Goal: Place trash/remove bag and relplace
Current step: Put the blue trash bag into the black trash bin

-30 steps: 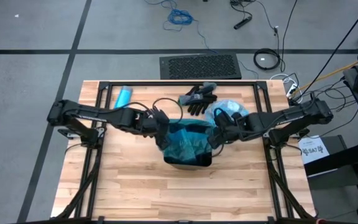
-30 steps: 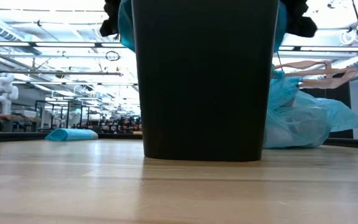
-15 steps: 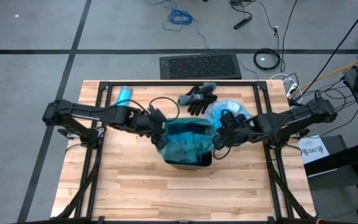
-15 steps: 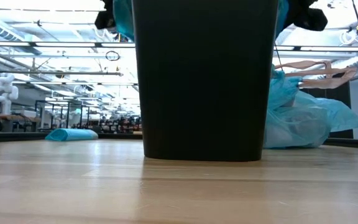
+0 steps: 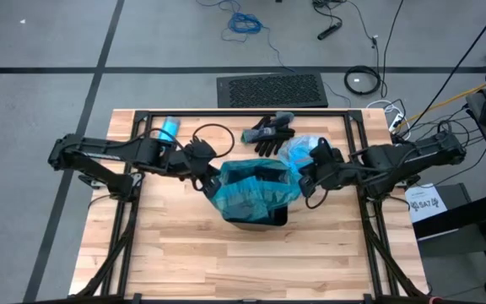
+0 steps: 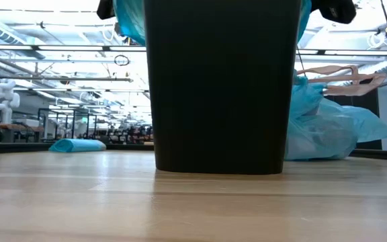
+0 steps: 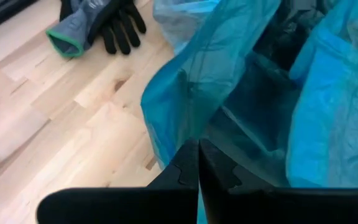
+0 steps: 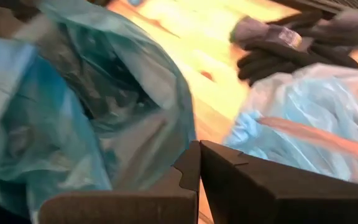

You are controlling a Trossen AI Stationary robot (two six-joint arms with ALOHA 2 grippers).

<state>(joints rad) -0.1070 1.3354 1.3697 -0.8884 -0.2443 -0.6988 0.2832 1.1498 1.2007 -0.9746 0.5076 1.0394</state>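
Trash itself isn't something you can pick out here: no crumpled scraps show in any view, so if they exist they're either down inside the bin or tied up in the full blue bag (image 5: 306, 150) lying at about 2 o'clock from the black bin (image 5: 258, 221), just beside it. What you've got in play is the fresh blue liner (image 5: 251, 190), draped over the bin's mouth in the middle of the desk (image 5: 184, 245).

Your left hand (image 5: 208, 173) sits at the bin's 9 o'clock and your right hand (image 5: 305, 178) at its 3 o'clock, each with its fingers pinched tight on an edge of the liner. My read is that they're spread to opposite sides so the bag's mouth gets stretched wide enough to go over the rim. Both wrist views show the fingers meeting with film just beyond the tips.

The black gloves (image 5: 268, 133) sit at the bin's 12 o'clock and a blue roll (image 5: 167, 129) near the desk's far left corner, both well apart from the action.

Hard to make out:
- Whether the liner is actually hooked over the rim or only hanging above it. The low view cuts the bin top off.
- What's inside the bin; the liner covers it.
- How much film each hand really has, since the closed fingertips hide what's between them.
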